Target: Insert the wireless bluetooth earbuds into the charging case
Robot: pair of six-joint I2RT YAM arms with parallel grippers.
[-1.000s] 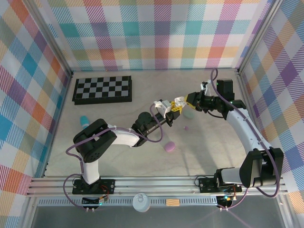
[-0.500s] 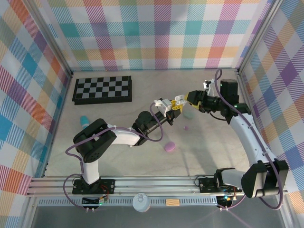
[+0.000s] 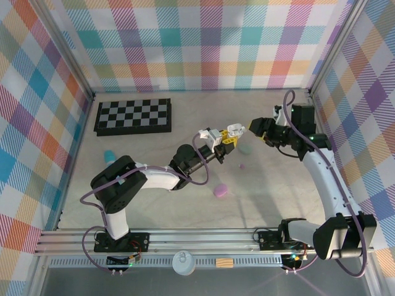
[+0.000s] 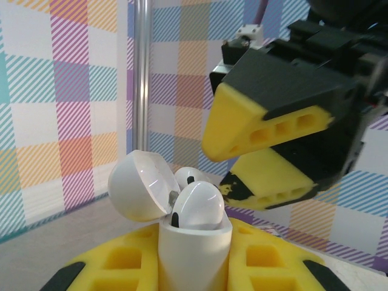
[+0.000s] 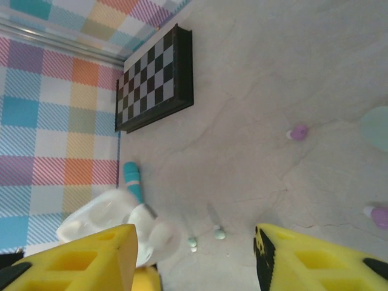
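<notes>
Two white earbuds (image 4: 199, 205) sit in the open charging case (image 4: 194, 245), itself clamped upright in the left gripper (image 3: 226, 137). Right gripper (image 3: 254, 126), fingers apart and empty, has backed off from just beside it: insertion looks done for this pair; lid not yet shut.

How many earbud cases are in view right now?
4: an open white case held by the left end effector; a mint case on the table close by; a purple case apart, toward the near edge; a blue case at the left, below the checkered board. Others may be hidden.
</notes>
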